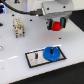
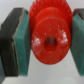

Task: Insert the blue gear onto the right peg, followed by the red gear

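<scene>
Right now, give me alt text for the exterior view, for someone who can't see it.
The arm's end effector holds the red gear above a white table. Below it, the blue gear sits on a grey plate towards the view's right; a thin peg stands free beside it.

1. The red gear (image 1: 58, 25) is mostly covered by the gripper (image 1: 57, 26) in the exterior view; only its lower part shows
2. The right peg is partly hidden by the blue gear (image 1: 51, 53), but its dark top shows above the gear's centre
3. The other peg (image 1: 36, 56) is small and blurred but can be made out, standing upright
4. In the wrist view the red gear's teeth are cut off by the picture's edge, and the pads (image 2: 22, 42) are blurred
</scene>
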